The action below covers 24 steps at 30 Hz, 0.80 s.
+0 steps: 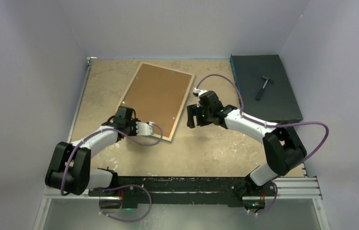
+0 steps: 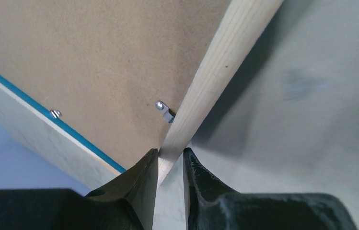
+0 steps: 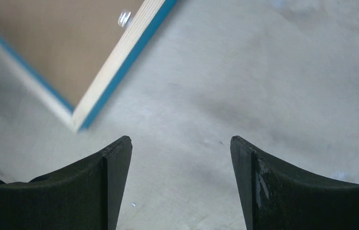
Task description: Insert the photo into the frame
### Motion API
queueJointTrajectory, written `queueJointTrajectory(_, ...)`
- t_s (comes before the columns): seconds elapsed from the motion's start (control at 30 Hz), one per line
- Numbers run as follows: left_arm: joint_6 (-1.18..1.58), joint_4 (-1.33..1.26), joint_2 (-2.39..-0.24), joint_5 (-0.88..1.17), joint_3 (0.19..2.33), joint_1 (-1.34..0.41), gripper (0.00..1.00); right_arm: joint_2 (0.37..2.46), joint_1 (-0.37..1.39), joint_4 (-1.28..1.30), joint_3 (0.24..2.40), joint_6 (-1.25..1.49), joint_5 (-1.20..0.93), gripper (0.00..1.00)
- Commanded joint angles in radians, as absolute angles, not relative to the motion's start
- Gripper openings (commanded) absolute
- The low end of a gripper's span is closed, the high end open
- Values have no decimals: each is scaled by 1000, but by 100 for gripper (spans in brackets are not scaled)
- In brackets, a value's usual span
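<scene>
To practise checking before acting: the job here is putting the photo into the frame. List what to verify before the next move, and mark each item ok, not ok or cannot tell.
1. Left tool has a firm hold on the frame: ok, its fingers pinch the pale wooden rail near a corner.
2. Right tool is free to help: ok, it is open and holds nothing, over the bare table beside the frame.
3. Back of the frame is open for the photo: not ok, the backing board fills it and a metal clip sits at the rail.
4. Photo located: cannot tell, no view shows it.
5. Hammer is out of the way: ok, it lies on the dark slab.
</scene>
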State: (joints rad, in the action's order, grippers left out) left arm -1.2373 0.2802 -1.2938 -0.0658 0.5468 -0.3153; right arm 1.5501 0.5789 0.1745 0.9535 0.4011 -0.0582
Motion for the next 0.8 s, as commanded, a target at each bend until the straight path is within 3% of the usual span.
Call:
queueJointTrajectory(0.0,-1216,156,-1357,-29,710,-160,26,1514,668,78,1036,74,-62,79)
queueJointTrajectory(0.17,-1119,337,-1358,120,864,-100,35,1511,676,-142,1042,-212,38,88)
queueJointTrajectory(0.23,-1124,382,-1297,169,844,-100,54,1592,650,-214,1135,-214,113,89)
queueJointTrajectory(0.33,-1108,440,-1189,225,809,-100,70,1771,631,-236,1339,-181,185,90)
queueJointTrajectory(0.53,-816,447,-1208,165,918,-50,70,2105,630,-181,1717,-104,210,87)
queueJointTrajectory(0.77,-477,468,-1568,168,1202,155,65,2200,630,-220,1701,7,194,80)
